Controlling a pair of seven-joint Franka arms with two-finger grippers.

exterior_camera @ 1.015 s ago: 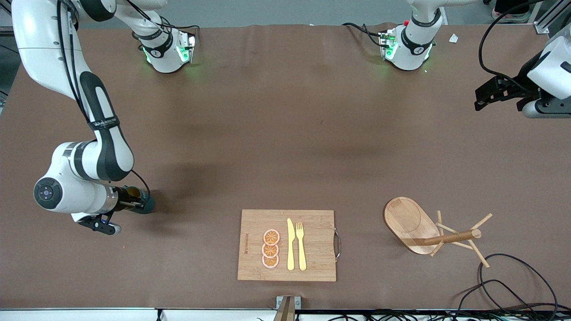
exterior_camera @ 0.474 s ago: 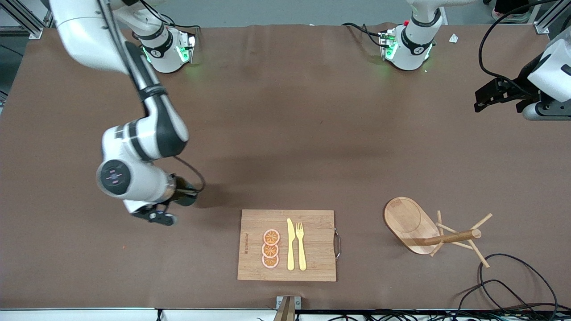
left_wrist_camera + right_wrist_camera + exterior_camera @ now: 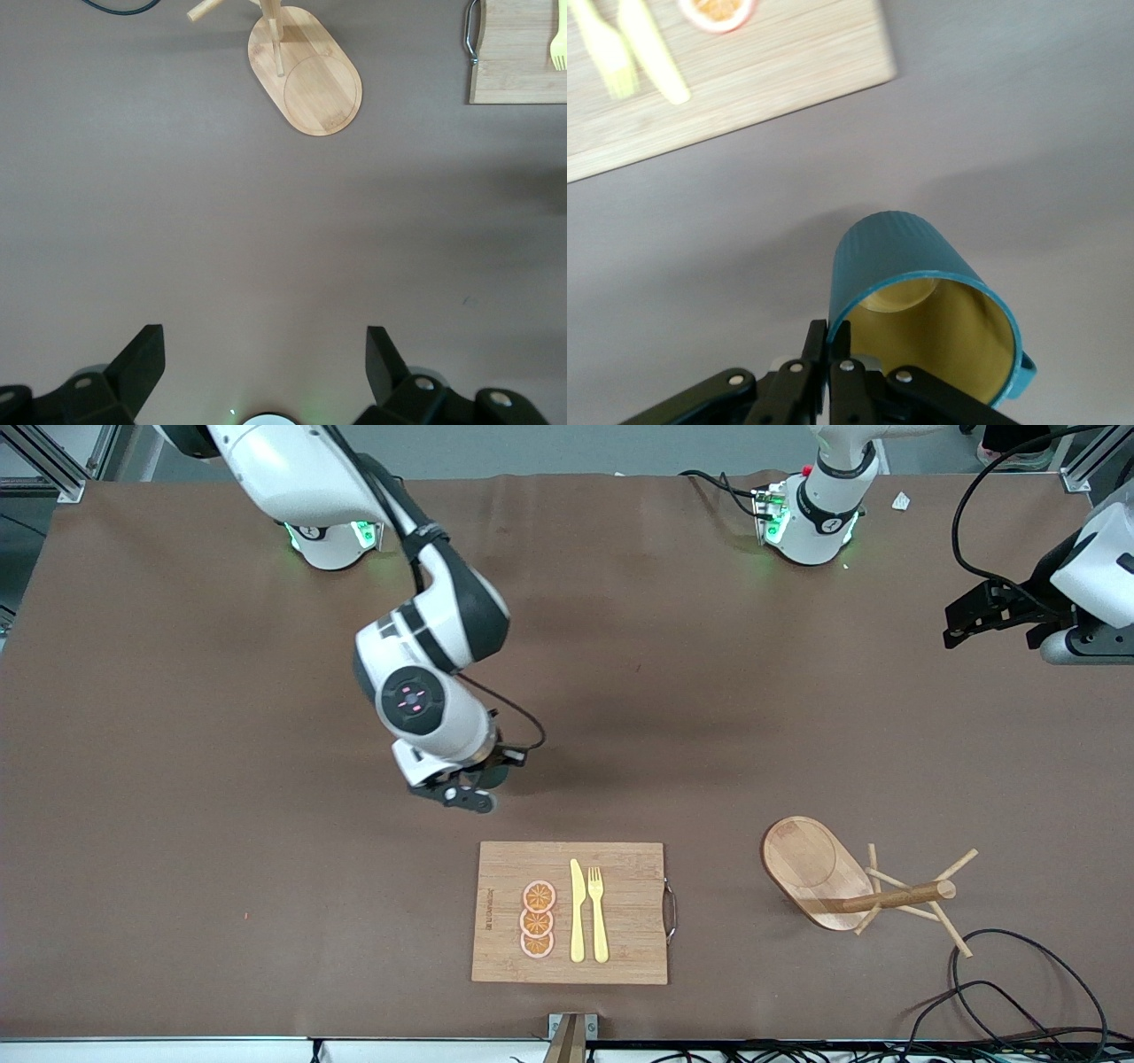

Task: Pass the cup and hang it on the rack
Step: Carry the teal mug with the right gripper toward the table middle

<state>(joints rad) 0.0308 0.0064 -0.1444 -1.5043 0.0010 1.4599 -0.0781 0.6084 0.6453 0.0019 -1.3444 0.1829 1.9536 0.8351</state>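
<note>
Up over bare brown surface [image 3: 266, 850], the right end effector [image 3: 829, 347] pinches the rim of the teal cup [image 3: 921, 292]. Nearby lies the cutting board [image 3: 571, 912]. Waiting at the edge, the left end effector [image 3: 266, 367] hangs wide open. Well apart lies the upright rack [image 3: 842, 877].

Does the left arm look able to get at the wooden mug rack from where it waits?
Probably yes: the left gripper, jaws open and empty, hangs over bare table, and nothing stands between it and the mug rack; the cup is with the right gripper.
</note>
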